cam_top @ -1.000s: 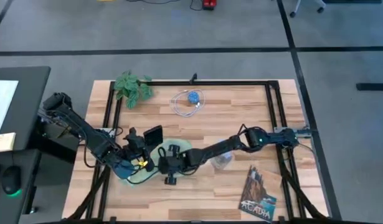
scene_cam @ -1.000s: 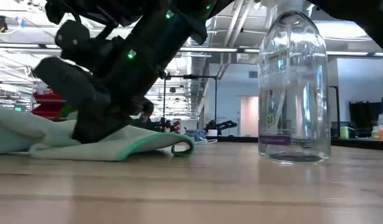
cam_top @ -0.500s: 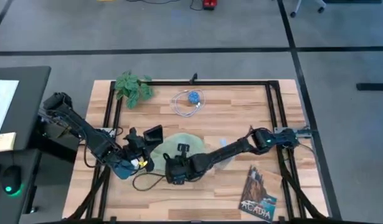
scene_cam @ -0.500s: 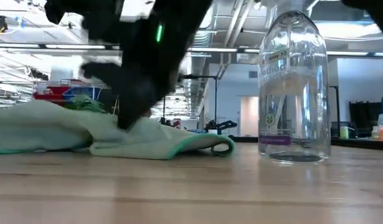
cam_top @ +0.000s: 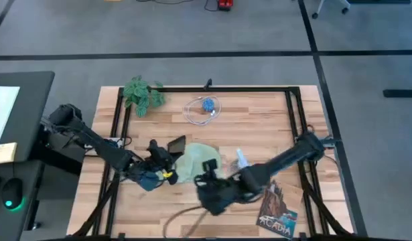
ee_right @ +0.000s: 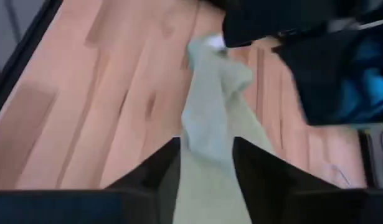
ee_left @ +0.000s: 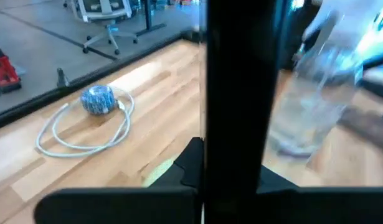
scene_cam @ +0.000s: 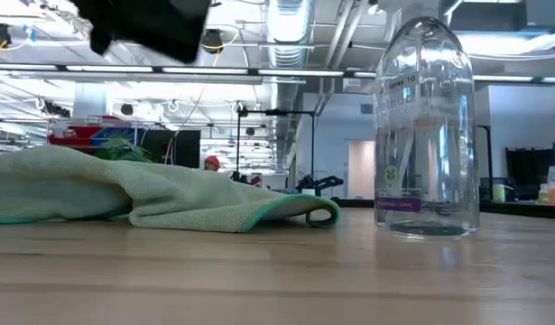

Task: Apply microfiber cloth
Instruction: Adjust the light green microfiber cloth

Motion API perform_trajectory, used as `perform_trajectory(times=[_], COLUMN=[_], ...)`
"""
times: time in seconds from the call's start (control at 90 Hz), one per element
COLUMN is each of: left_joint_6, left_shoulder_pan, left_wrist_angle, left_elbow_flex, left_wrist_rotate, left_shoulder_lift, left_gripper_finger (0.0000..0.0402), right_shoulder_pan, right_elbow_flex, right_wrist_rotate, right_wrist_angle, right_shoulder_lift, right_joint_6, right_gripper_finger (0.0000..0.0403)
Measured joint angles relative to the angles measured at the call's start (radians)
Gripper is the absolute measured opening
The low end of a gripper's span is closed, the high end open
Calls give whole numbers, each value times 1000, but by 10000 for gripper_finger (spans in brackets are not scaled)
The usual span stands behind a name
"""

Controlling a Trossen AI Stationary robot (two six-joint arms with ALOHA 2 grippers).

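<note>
Since the earlier frame the cloth (cam_top: 194, 161) has been dragged toward the bottle (scene_cam: 426, 126) and spread flatter. It now lies mid-table, its folded, darker-edged corner just short of the bottle and not touching it. The right gripper (cam_top: 209, 186), which was pressing down on the cloth, has lifted off and swung toward the front edge of the table (cam_top: 259, 120). In the low view only a dark part of an arm shows at the top, and nothing touches the fabric. From the right wrist the cloth runs away between that claw's tips, but I cannot tell whether it is gripped or merely seen through the gap.

The left gripper (cam_top: 162, 167) has shifted a little rightward and sits at the cloth's left edge, clamped on the phone (cam_top: 176, 144), which stands tilted over the fabric.

This looks like the end of one wiping or positioning stroke, with cloth and bottle now close enough to meet.
</note>
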Motion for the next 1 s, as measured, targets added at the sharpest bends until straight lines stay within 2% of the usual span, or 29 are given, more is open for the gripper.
perform_trajectory(times=[0.189, 0.356, 0.478, 0.589, 0.678, 0.756, 0.844, 1.0], left_joint_6=[160, 230, 268, 321, 347, 344, 340, 340], left_shoulder_pan=[109, 194, 245, 273, 284, 294, 303, 319], left_wrist_angle=[253, 416, 518, 611, 674, 673, 674, 786], left_elbow_flex=[0, 1, 1, 1, 2, 2, -1, -50], left_wrist_rotate=[126, 232, 310, 350, 370, 374, 373, 385], left_shoulder_lift=[142, 254, 324, 373, 395, 395, 395, 395], left_gripper_finger=[5, 5, 5, 5, 5, 5, 6, 7], right_shoulder_pan=[132, 278, 390, 450, 474, 485, 453, 331], right_elbow_flex=[-4, -120, -310, -548, -757, -936, -1112, -1326], right_wrist_rotate=[12, 110, 200, 234, 261, 293, 294, 299], right_wrist_angle=[-249, -351, -353, -336, -241, -97, 85, 427], right_shoulder_lift=[-187, -334, -458, -584, -694, -792, -891, -1010], right_joint_6=[165, 399, 612, 836, 948, 966, 913, 588], right_gripper_finger=[177, 172, 167, 172, 188, 210, 239, 292])
